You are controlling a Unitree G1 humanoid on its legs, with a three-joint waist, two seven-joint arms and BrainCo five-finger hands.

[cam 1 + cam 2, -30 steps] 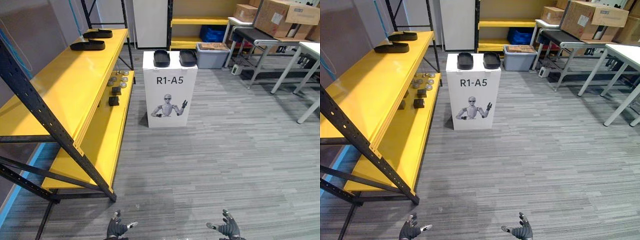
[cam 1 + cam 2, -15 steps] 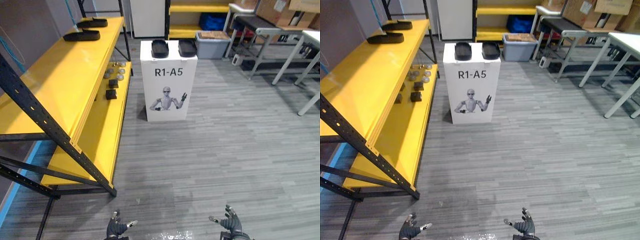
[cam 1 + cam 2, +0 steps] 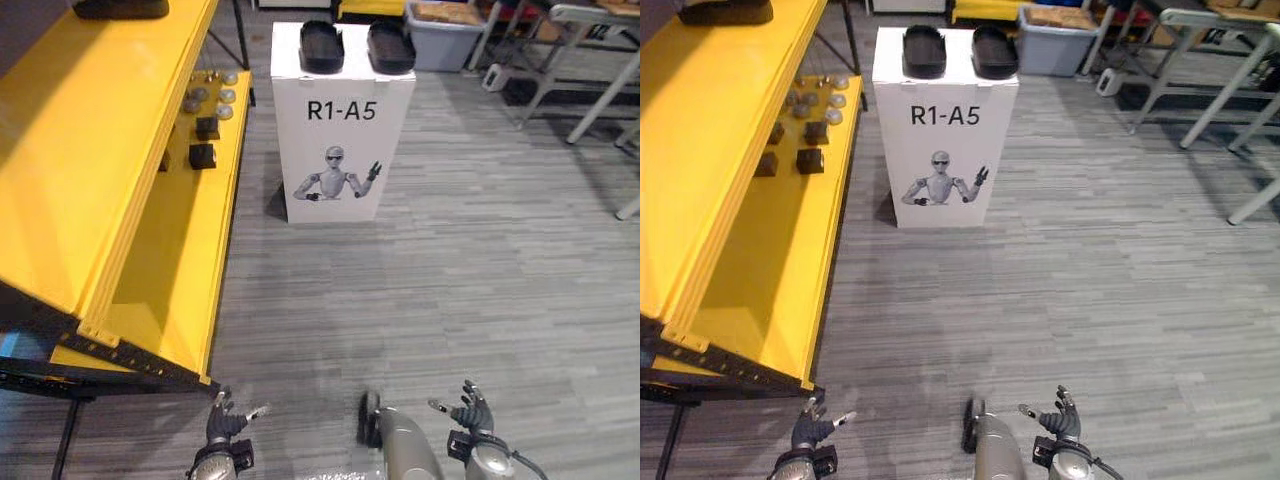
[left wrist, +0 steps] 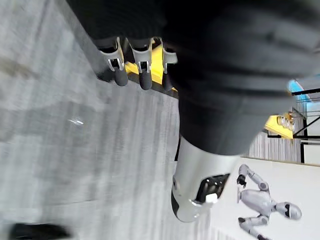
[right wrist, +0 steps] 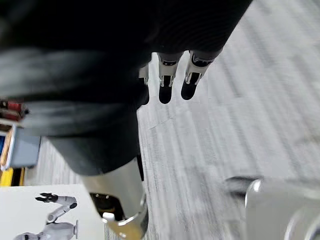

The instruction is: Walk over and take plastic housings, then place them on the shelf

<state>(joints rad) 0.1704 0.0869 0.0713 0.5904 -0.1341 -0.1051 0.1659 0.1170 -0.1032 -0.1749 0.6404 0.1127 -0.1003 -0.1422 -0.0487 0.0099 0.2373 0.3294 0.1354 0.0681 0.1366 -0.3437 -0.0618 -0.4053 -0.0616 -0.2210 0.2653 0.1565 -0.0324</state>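
Two black plastic housings [image 3: 322,46] [image 3: 390,47] lie side by side on top of a white box stand [image 3: 342,150] marked with a robot picture, straight ahead of me. Another black housing [image 3: 120,9] rests far back on the top board of the yellow shelf [image 3: 70,170] at my left. My left hand [image 3: 222,428] hangs low near the floor, fingers relaxed and empty. My right hand [image 3: 470,413] hangs likewise at the lower right, open and empty. Both hands are far short of the stand.
Small dark blocks [image 3: 202,155] and round metal parts [image 3: 205,93] sit on the shelf's lower yellow board [image 3: 180,260]. A grey bin [image 3: 445,18] stands behind the stand. Table legs [image 3: 600,100] stand at the right. Grey plank floor [image 3: 450,270] lies between me and the stand.
The whole view has shifted: the stand and the shelf are closer and larger, so I have moved forward. Both hands stay low and open.
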